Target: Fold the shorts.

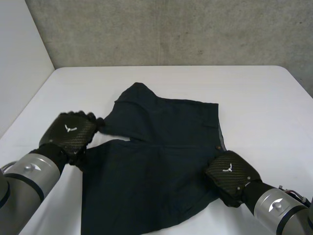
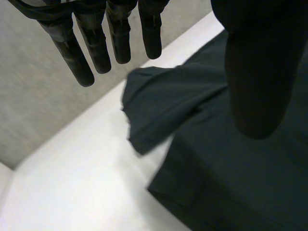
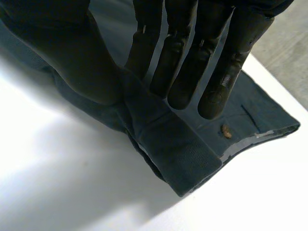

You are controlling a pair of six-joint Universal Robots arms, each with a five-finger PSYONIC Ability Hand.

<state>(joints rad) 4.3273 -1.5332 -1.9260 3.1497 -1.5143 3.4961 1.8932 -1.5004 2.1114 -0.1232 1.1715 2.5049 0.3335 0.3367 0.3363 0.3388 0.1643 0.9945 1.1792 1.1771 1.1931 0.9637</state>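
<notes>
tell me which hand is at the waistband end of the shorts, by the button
The right hand, beside the button on the shorts; the left hand is over by the legs.

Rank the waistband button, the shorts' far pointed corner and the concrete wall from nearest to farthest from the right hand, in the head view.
From the right hand:
1. waistband button, right beside it, at the cloth's right edge.
2. shorts' far pointed corner, across the cloth, up toward the left.
3. concrete wall, behind the far edge of the table.
</notes>
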